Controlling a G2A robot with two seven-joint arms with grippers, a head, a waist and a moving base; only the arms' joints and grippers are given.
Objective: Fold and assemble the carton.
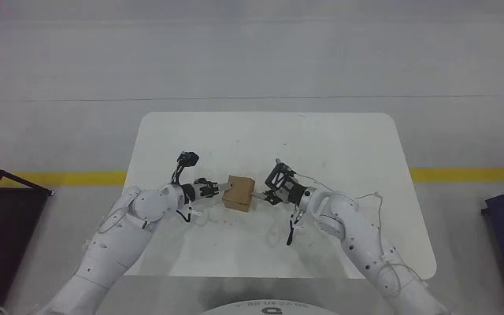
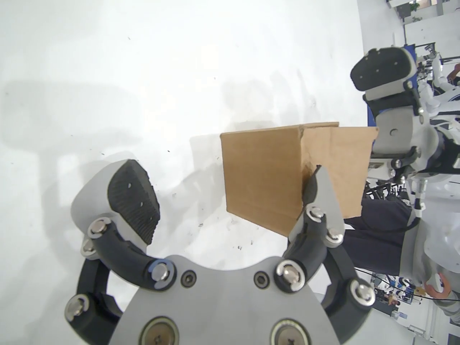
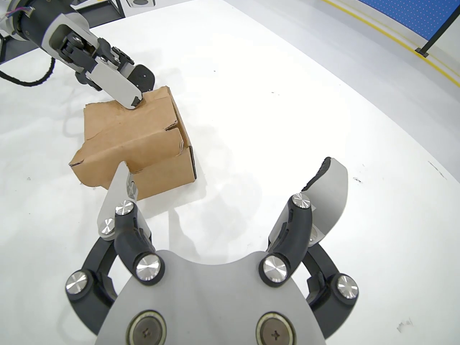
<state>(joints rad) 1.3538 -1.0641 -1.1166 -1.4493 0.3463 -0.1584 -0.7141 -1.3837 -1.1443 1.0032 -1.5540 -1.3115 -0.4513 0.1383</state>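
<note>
The carton [image 1: 239, 193] sits about mid-bench [image 1: 339, 150], a little toward the robot's edge, with its top flaps partly folded over. The left pincer [image 2: 224, 168] is spread wide, one finger resting on a top corner of the carton. The right pincer [image 3: 226, 165] is also spread, one finger touching the opposite flap.

My left arm [image 1: 126, 232] and right arm [image 1: 358, 228] are smooth white shells w/ black bands at the wrists. Both the left gripper [image 2: 226, 181] and right gripper [image 3: 227, 168] have the same build: grey metal palm plate [image 2: 222, 310], black curved links, shiny round screws [image 3: 147, 266], and two brass-ringed bolts at the base. The fingers [image 3: 332, 195] are silver-backed and faced w/ black ribbed rubber pads [image 2: 133, 201]. A black cable [image 3: 25, 79] loops off my left wrist.
</note>
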